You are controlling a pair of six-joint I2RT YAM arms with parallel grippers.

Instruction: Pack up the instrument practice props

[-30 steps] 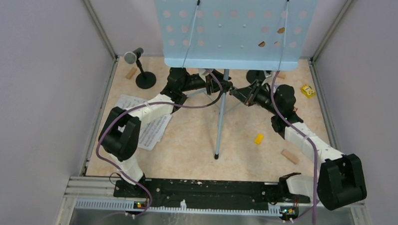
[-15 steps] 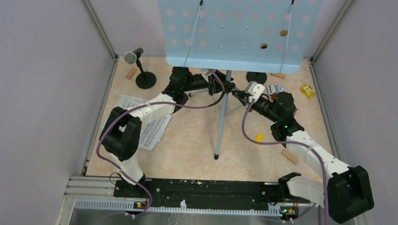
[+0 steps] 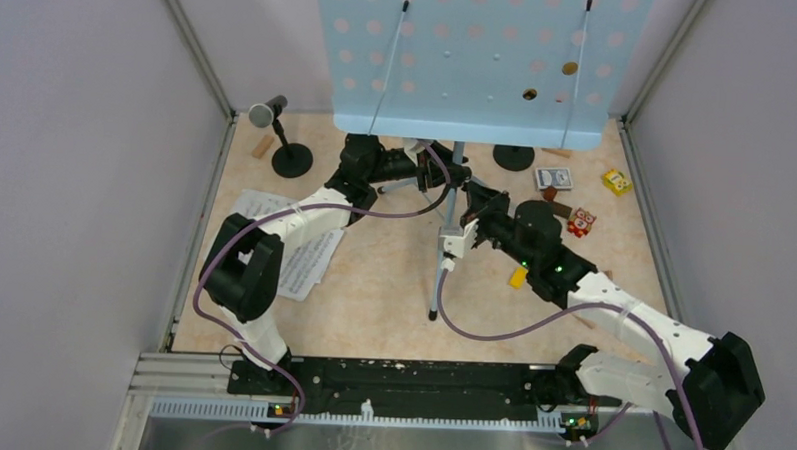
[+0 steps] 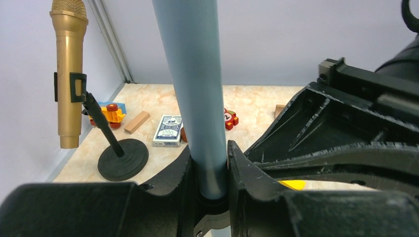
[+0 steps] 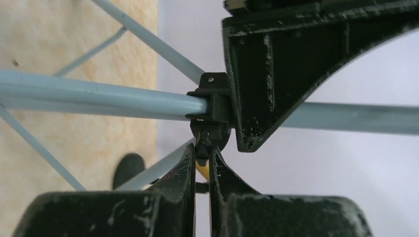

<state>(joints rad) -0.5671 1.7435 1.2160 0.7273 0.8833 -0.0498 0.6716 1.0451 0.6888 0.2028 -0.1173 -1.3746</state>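
Note:
The light blue hole-punched music desk [image 3: 470,62] stands at the back on a grey-blue pole [image 3: 440,256]. My left gripper [image 3: 454,175] is shut on that pole [image 4: 192,89], one finger [image 4: 249,170] on each side of it. My right gripper [image 3: 470,195] comes in from the near right and is shut on the small black knob [image 5: 202,148] under the pole's black collar [image 5: 210,103]. A gold microphone [image 4: 68,69] sits in a black round-based holder [image 4: 122,159]. A second microphone [image 3: 268,110] stands in its holder [image 3: 292,161] at the back left. White music sheets [image 3: 298,252] lie partly under the left arm.
A card box [image 3: 553,177], a yellow toy [image 3: 616,181], a red toy [image 3: 581,221] and a yellow block [image 3: 518,277] lie right of the pole. A wooden block [image 3: 262,145] sits by the left wall. Tripod legs [image 5: 34,143] spread low around the pole.
My right arm has swung from the right of the pole to its near right side, with its wrist turned and its gripper kept at the collar. The card box and red toy are now uncovered. The left arm is unmoved.

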